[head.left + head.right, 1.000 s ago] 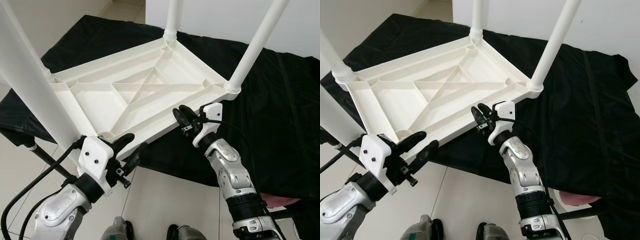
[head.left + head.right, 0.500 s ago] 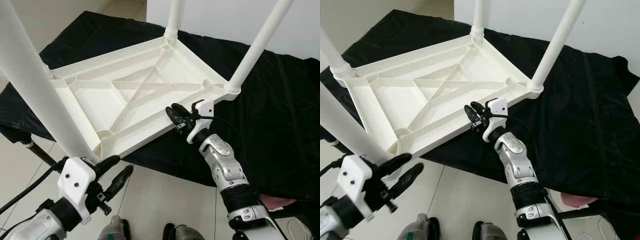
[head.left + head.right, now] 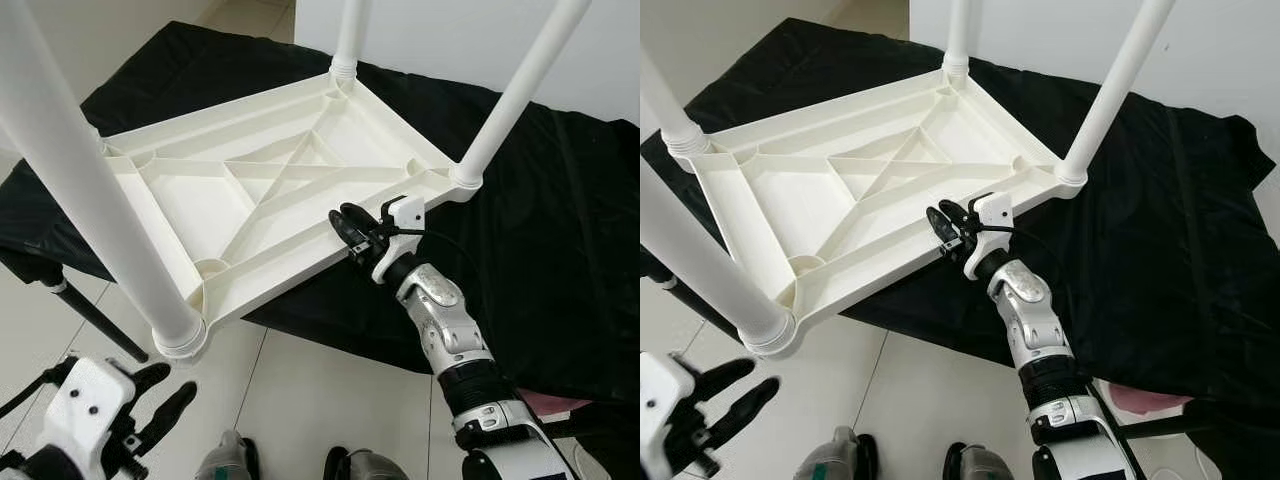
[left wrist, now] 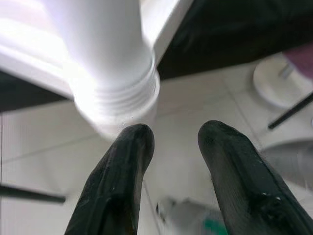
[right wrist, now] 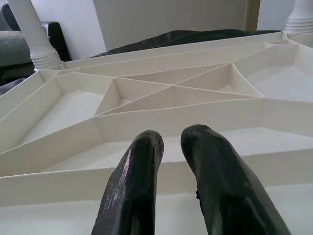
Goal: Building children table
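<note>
Left eye view: leg (image 3: 75, 190) tops cropped

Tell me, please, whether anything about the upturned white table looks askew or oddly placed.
The table top lies upside down on the black cloth with its near corner leg overhanging the edge above the floor. The right tool sits at the near rim. Nothing looks damaged.

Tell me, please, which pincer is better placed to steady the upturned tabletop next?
Probably the right pincer: it sits at the near rim of the tabletop. The left pincer hangs open, out past the table edge, near the corner leg.
</note>
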Robot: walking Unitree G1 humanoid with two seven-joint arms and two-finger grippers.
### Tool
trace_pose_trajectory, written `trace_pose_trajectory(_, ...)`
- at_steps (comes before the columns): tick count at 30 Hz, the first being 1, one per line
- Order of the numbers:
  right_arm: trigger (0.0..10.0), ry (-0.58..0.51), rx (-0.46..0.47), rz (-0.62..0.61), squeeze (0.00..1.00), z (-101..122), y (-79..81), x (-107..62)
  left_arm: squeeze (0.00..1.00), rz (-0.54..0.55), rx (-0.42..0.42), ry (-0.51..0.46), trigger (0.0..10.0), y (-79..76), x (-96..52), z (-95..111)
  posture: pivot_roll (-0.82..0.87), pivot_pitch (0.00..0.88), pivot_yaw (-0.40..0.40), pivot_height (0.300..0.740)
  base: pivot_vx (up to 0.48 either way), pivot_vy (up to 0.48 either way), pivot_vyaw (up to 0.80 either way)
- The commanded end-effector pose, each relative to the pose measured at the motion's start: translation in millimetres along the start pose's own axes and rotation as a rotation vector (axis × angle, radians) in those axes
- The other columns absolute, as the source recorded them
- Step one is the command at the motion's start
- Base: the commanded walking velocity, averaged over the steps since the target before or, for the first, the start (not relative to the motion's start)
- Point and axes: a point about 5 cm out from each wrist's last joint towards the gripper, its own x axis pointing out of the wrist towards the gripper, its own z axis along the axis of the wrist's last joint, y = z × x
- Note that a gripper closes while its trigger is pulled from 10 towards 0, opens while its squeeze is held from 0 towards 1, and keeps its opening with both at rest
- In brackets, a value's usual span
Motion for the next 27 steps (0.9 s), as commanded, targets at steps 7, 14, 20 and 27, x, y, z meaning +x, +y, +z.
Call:
trace_pose_trajectory(7,10.0,-0.003,-0.009,0.006,0.00,-2,-2.0,0.2,0.00,-0.156,0.067,0.104,10.0,15.9,-19.2,-14,0.21,0.142,-0.062,0.740,0.000,0.000,0.00)
trace_pose_trajectory(14,10.0,-0.014,0.000,0.006,0.00,-4,1.5,0.4,0.00,0.189,0.148,0.025,10.0,61.2,-15.2,-7,0.20,0.140,-0.062,0.740,0.000,0.000,0.00)
trace_pose_trajectory(20,10.0,-0.023,0.007,-0.001,0.00,-4,3.2,0.0,0.00,0.366,0.151,-0.036,10.0,81.8,-12.0,-6,0.20,0.140,-0.062,0.740,0.000,0.000,0.00)
trace_pose_trajectory(27,10.0,-0.036,0.017,-0.023,0.00,-4,5.1,-3.8,0.00,0.540,0.012,-0.207,10.0,88.0,4.9,2,0.20,0.140,-0.062,0.740,0.000,0.000,0.00)
